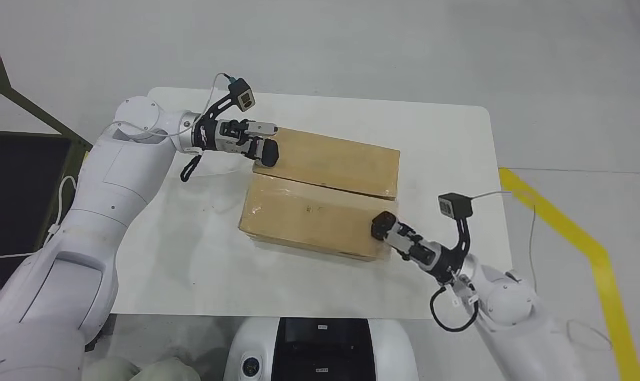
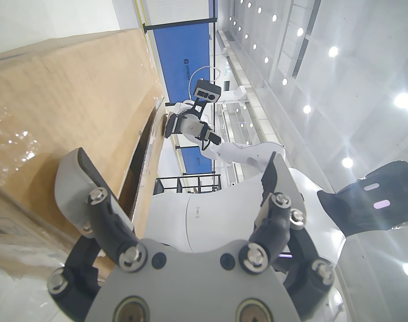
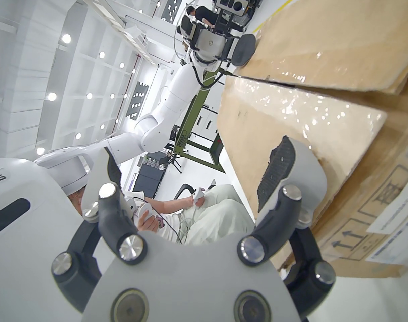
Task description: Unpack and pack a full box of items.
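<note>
Box contents hidden: the flaps cover the top. Between them there's just a dark slit, nothing readable inside. Left gripper is at the box's far corner, right gripper at the near corner. From the top view the fingertips are too small to tell contact. In the left wrist view the box is cut off by the frame edge and one finger hides part of its wall. In the right wrist view the box is cut off too and the side label is clipped.
</note>
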Motion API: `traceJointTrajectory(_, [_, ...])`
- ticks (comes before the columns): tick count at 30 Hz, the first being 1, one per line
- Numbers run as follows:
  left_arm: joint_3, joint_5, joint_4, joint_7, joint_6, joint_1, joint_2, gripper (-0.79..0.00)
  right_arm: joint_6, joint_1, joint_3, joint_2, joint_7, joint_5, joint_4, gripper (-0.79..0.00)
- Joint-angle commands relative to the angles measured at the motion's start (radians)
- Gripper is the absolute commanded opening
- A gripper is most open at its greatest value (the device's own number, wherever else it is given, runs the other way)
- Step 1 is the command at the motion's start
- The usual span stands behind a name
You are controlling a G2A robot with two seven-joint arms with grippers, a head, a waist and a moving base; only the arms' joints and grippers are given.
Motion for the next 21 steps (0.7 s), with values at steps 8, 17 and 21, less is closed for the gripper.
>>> traceJointTrajectory(8, [0.000,0.000,0.000,0.000,0.000,0.000,0.000,0.000,0.053,0.068,0.006,-0.004,-0.018,0.057,0.035,0.000])
traceJointTrajectory(17, [0.000,0.000,0.000,0.000,0.000,0.000,0.000,0.000,0.186,0.127,0.027,-0.004,0.041,0.185,0.102,0.000])
traceJointTrajectory(21, [0.000,0.000,0.000,0.000,0.000,0.000,0.000,0.000,0.232,0.145,0.028,-0.003,0.064,0.198,0.120,0.000])
